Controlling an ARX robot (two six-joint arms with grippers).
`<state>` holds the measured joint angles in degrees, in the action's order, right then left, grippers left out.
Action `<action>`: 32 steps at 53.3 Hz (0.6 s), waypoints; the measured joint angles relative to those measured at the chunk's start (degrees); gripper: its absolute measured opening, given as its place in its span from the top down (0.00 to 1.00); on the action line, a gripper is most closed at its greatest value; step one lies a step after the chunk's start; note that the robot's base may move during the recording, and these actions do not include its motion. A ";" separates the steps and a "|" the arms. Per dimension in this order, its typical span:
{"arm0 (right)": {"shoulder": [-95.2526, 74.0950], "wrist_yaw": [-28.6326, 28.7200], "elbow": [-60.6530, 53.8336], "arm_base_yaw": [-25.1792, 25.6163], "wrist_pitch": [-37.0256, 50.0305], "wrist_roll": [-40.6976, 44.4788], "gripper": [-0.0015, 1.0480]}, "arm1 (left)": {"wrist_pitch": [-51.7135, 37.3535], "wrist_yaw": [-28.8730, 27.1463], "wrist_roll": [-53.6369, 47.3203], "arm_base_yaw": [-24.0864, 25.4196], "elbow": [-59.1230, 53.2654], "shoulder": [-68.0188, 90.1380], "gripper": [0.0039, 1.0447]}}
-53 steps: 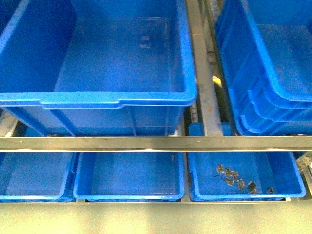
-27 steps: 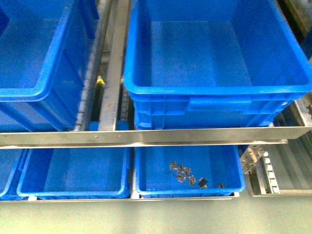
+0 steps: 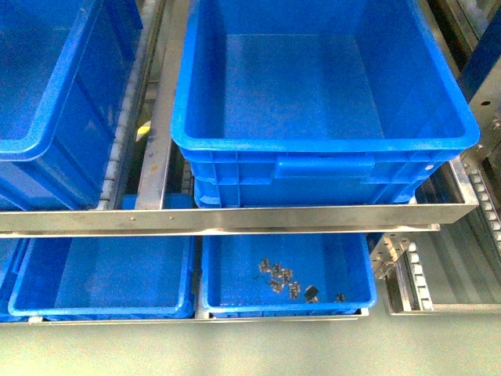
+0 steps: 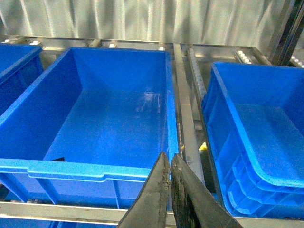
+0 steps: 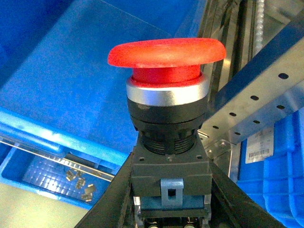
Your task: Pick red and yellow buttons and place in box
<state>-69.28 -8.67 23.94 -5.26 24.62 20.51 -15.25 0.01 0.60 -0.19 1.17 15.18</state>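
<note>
My right gripper (image 5: pixel 171 183) is shut on the red button (image 5: pixel 166 53), which has a red mushroom cap, a silver ring and a black body, with its grey contact block between my fingers. It hangs over a large blue box (image 5: pixel 71 80). In the front view a large deep blue box (image 3: pixel 325 166) with a rolled rim and a front handle recess stands centre on the upper rack, and looks empty. No gripper shows there. My left gripper (image 4: pixel 167 160) is shut and empty, in front of another large blue box (image 4: pixel 85 169). No yellow button is in view.
A second large crate (image 3: pixel 47 141) stands at left, with steel rails (image 3: pixel 235 218) in front. Below are shallow blue trays (image 3: pixel 102 307); one holds several small metal clips (image 3: pixel 283 279). A small yellow piece (image 3: pixel 143 131) lies in the gap between the crates. A perforated steel post (image 5: pixel 266 95) is beside the button.
The front view has swung right: the stacked crate that was at the right edge now stands in the middle, and the tray with clips has shifted left in the picture.
</note>
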 joint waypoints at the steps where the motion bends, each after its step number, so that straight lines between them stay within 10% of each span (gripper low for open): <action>1: 0.00 0.09 0.00 -0.02 0.07 0.00 0.74 | 0.35 0.00 0.00 0.00 0.00 -0.39 0.98; 32: -0.15 -0.42 0.00 -0.04 0.07 -0.22 0.74 | 15.26 0.11 -0.04 0.00 0.00 -14.12 0.98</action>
<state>-69.43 -9.08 23.94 -5.30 24.69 20.29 0.01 0.12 0.56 -0.19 1.17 1.06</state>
